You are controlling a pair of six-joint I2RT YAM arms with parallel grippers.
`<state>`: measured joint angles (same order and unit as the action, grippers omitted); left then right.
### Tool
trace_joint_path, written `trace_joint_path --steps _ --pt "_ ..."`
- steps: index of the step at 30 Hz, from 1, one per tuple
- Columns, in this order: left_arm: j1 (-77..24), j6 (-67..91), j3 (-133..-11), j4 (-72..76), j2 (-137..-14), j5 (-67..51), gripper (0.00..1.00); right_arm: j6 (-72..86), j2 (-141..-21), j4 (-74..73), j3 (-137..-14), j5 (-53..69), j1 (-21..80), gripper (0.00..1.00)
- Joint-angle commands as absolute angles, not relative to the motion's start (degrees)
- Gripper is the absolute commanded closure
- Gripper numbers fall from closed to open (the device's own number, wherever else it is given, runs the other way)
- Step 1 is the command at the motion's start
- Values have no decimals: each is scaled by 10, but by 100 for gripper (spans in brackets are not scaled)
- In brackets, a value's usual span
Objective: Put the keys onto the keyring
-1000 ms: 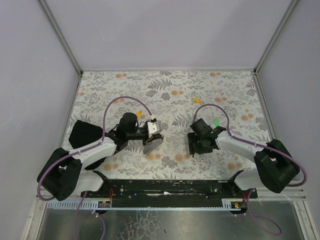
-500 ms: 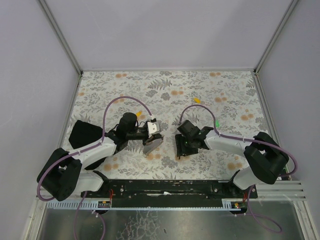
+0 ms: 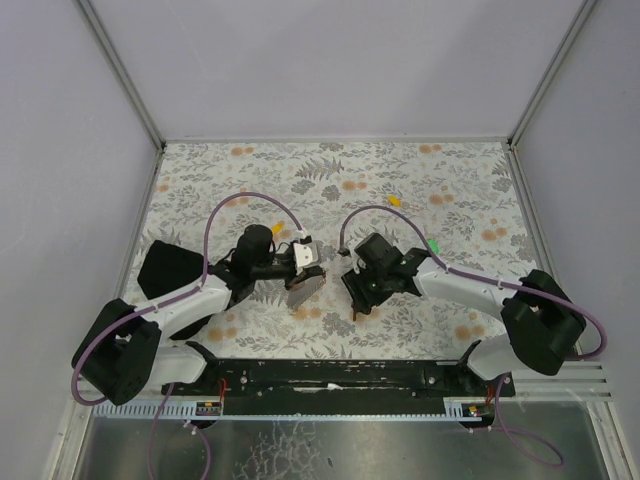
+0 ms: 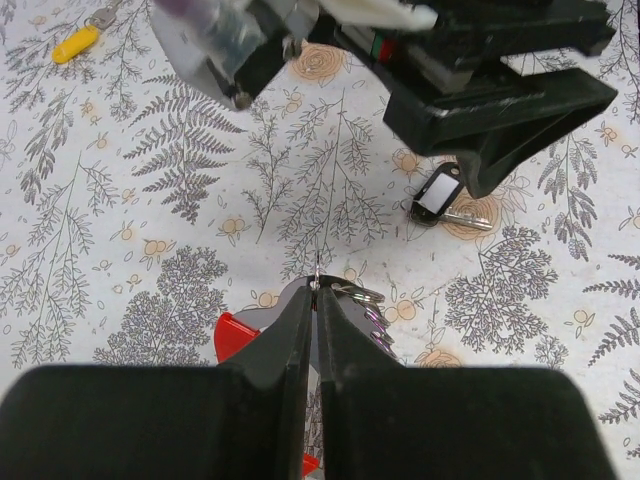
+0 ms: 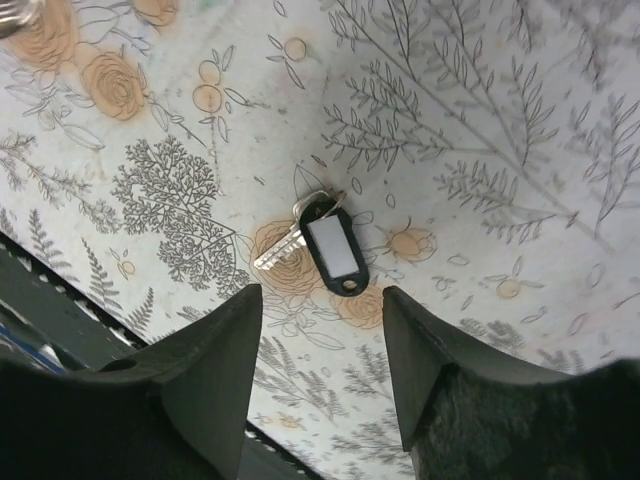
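My left gripper (image 4: pixel 316 296) is shut on the keyring (image 4: pixel 236 336), pinching its flat grey fan-shaped piece, with the red loop showing beside the fingers. From above, the keyring (image 3: pixel 306 283) hangs just over the cloth in front of the left gripper (image 3: pixel 300 268). A black-headed key (image 5: pixel 335 250) with a white label lies flat on the cloth. My right gripper (image 5: pixel 320 295) hovers open over it, one finger on each side, not touching. The same key (image 4: pixel 441 198) lies just past the keyring. In the top view the right gripper (image 3: pixel 358 300) covers it.
A yellow key (image 3: pixel 395 200) lies further back, a green key (image 3: pixel 433 247) right of the right wrist and an orange key (image 3: pixel 277 228) behind the left wrist. A black pad (image 3: pixel 165 268) lies at the left edge. The table's front rail (image 3: pixel 330 375) runs close in front of the grippers.
The right arm has swung left, towards the keyring, and now stands over the black-headed key with its jaws a little narrower. The left gripper has held still on the keyring.
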<state>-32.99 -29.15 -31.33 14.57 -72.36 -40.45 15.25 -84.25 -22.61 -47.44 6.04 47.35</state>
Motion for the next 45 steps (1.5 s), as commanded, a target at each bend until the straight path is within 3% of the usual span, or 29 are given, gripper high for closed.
trace_joint_path --steps 1,17,29,45 --pt "-330 -283 -315 176 -712 -392 100 -20 -810 -192 -488 140 440 41" --pt "-314 -245 -313 193 -717 -307 100 -545 -855 -249 -492 337 387 36" --pt "-308 -234 -310 203 -714 -283 100 -639 -875 -170 -475 373 388 53" --pt "-308 -235 -310 202 -716 -297 100 -686 -935 -233 -510 360 396 65"
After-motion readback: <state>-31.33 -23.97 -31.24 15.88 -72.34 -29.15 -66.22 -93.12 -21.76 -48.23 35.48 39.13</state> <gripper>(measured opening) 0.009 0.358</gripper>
